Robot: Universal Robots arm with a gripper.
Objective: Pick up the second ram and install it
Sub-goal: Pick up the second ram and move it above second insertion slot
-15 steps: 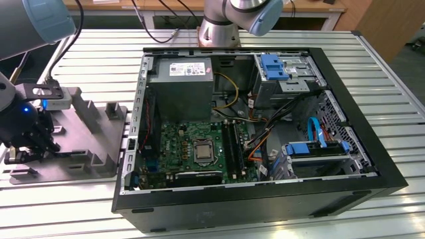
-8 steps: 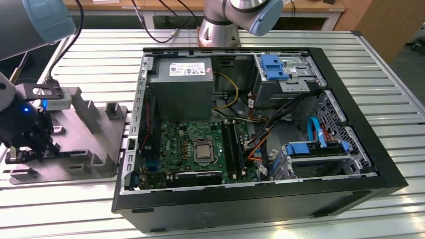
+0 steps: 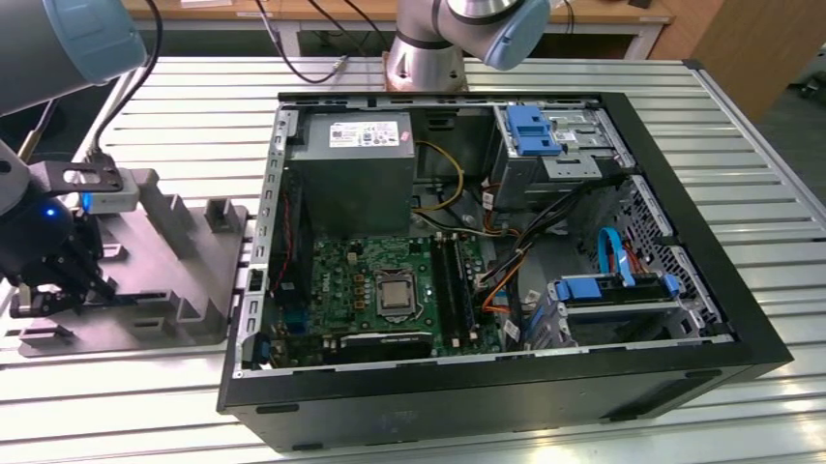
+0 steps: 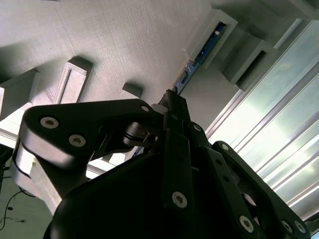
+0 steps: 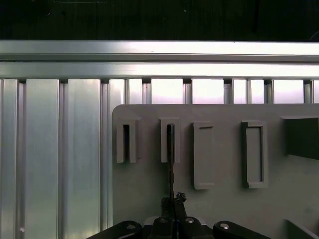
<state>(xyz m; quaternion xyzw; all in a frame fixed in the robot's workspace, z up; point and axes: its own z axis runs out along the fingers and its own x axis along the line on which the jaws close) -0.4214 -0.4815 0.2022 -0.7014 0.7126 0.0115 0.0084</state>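
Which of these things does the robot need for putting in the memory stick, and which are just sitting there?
For the job: second ram; gripper shut on it; gray holder it stands in; black slots on the green motherboard.

Just lying about: power supply; blue drive trays; cables.
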